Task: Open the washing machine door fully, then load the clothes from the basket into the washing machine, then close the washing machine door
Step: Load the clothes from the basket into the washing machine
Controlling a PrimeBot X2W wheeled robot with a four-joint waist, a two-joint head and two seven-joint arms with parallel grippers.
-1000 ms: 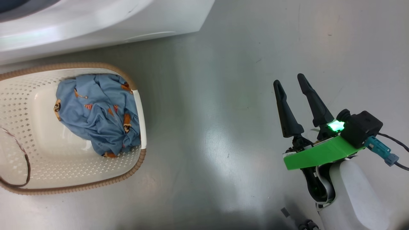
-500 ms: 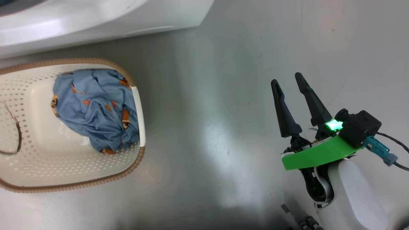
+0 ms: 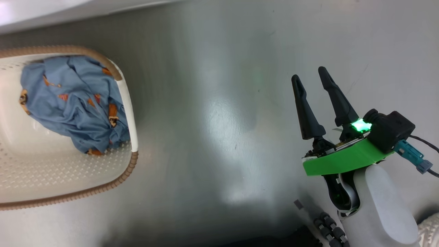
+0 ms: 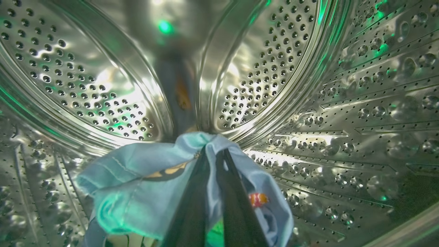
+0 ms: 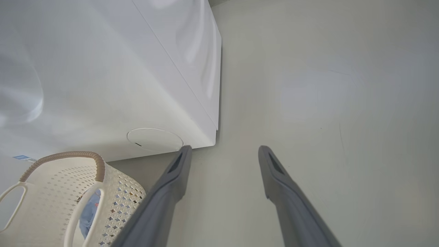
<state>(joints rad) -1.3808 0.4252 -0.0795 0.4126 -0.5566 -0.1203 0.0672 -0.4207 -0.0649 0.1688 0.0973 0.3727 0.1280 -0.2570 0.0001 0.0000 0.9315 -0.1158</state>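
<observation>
The washing machine [image 5: 103, 68] is the biggest container. In the right wrist view its white body takes up the 10 o'clock side, standing on the grey floor [image 3: 219, 120]. Inside its perforated steel drum [image 4: 325, 85], the left claw [image 4: 215, 152] has both fingers pressed together on a fold of the clothes [image 4: 137, 192]. This is light blue cloth with orange-brown print, bunched from 6 to 8 o'clock of the left wrist view.

The cream basket [image 3: 68, 178], with a brown braided rim, sits at 9 o'clock of the head view, near the machine's front. A bundle [image 3: 68, 106] of the same blue printed cloth lies heaped in it, against the wall toward 1 o'clock.

The right claw [image 3: 309, 72], at 4 o'clock of the head view, hangs over bare floor with its fingers wide apart.

Low on the machine's front are a round white cap [image 5: 155, 139] and, at 8 o'clock of the right wrist view, a blue label [image 5: 20, 157] too small to read.
</observation>
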